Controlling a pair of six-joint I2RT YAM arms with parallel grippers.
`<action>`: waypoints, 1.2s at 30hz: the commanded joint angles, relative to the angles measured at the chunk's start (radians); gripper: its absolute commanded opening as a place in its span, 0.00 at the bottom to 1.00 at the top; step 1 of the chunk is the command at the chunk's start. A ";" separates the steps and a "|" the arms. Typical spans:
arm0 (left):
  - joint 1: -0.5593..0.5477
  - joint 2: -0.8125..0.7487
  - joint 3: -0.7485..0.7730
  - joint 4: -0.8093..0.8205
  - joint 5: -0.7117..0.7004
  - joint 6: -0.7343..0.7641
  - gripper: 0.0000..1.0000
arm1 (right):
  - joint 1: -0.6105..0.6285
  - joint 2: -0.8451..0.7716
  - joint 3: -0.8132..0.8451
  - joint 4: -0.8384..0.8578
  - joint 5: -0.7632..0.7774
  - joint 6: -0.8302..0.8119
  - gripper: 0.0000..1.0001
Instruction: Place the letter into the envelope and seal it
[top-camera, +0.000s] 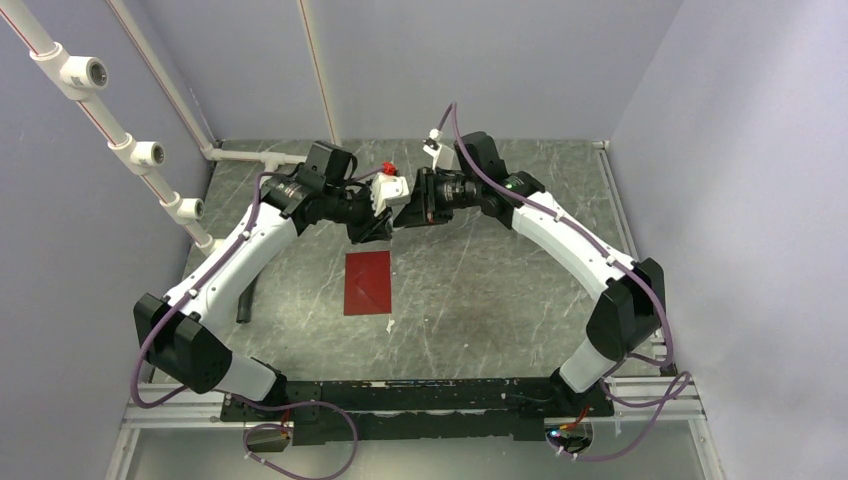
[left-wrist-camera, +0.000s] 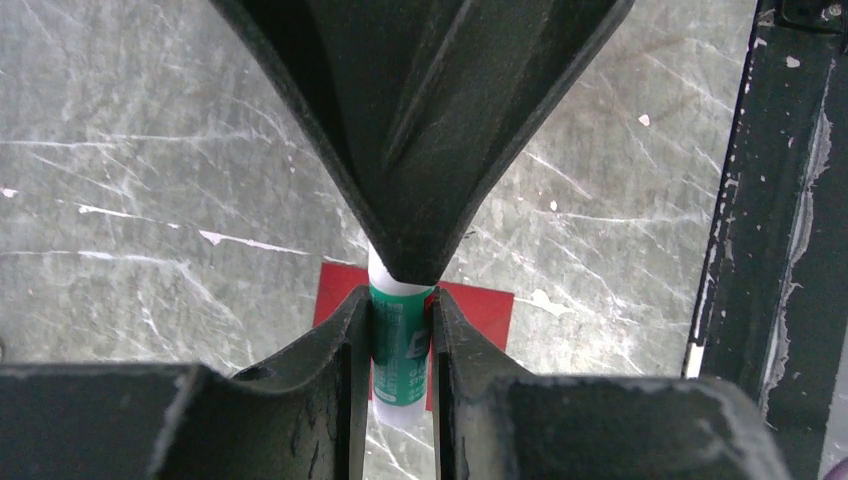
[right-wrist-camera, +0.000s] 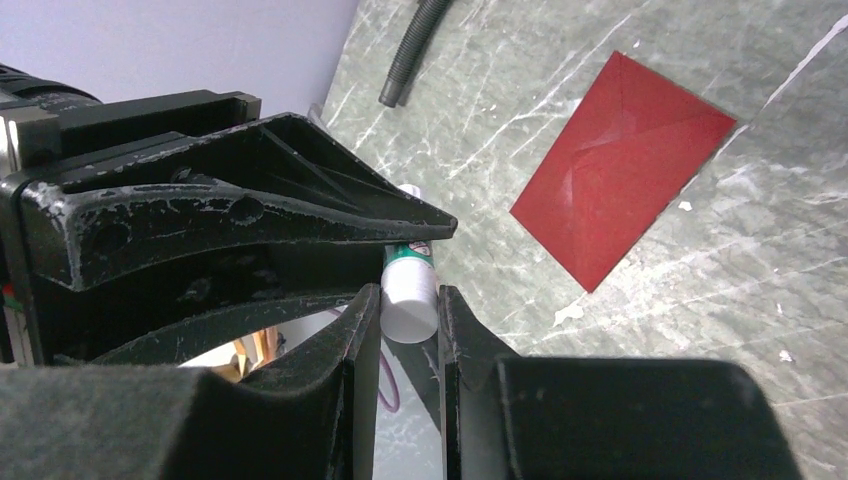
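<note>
Grey table (top-camera: 480, 300), envelope (top-camera: 367, 283) below left gripper (left-wrist-camera: 400, 310)

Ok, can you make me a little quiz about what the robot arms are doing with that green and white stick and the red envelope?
1. True or false: the envelope lies flat on the table.
2. What do the left gripper and the right gripper both pinch? A: a glue stick. B: the envelope. C: nothing.
3. How many grippers touch the envelope?

Key: 1 true; 2 A; 3 none.
</note>
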 joint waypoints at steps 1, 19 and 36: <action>-0.039 -0.029 0.113 0.558 0.217 0.005 0.02 | 0.158 0.107 -0.079 -0.144 -0.106 0.050 0.00; -0.052 -0.182 -0.165 0.475 0.101 -0.022 0.02 | 0.017 0.027 -0.058 -0.161 -0.107 0.083 0.00; 0.019 -0.202 -0.235 0.400 0.038 -0.126 0.66 | -0.052 -0.077 -0.067 -0.169 -0.121 0.091 0.00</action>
